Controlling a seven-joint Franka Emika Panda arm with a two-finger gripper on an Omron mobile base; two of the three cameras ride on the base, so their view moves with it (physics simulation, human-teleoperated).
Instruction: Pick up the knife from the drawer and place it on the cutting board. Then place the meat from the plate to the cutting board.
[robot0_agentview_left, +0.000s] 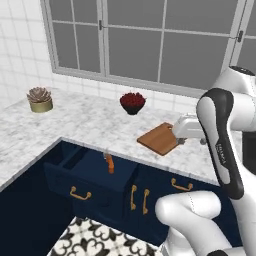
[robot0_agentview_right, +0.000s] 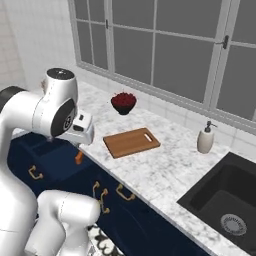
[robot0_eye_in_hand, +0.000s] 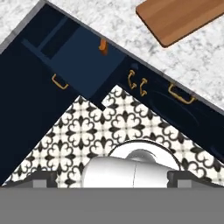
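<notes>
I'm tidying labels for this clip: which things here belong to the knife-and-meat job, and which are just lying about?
For the job:
knife, lying in the open drawer
cutting board, bare
gripper

Just lying about:
bowl of red berries
potted succulent
soap dispenser
sink

The hand (robot0_agentview_right: 82, 131) hangs over the counter's front edge, its fingers spread wide open. Just below it the knife's (robot0_agentview_right: 79, 157) orange handle shows in the open drawer (robot0_agentview_right: 55, 160). The board (robot0_agentview_right: 131, 142) lies beside the hand on the marble; the berry bowl (robot0_agentview_right: 123, 102) sits beyond it — the soap bottle (robot0_agentview_right: 205, 138) and sink (robot0_agentview_right: 227, 200) well past the board.
</notes>
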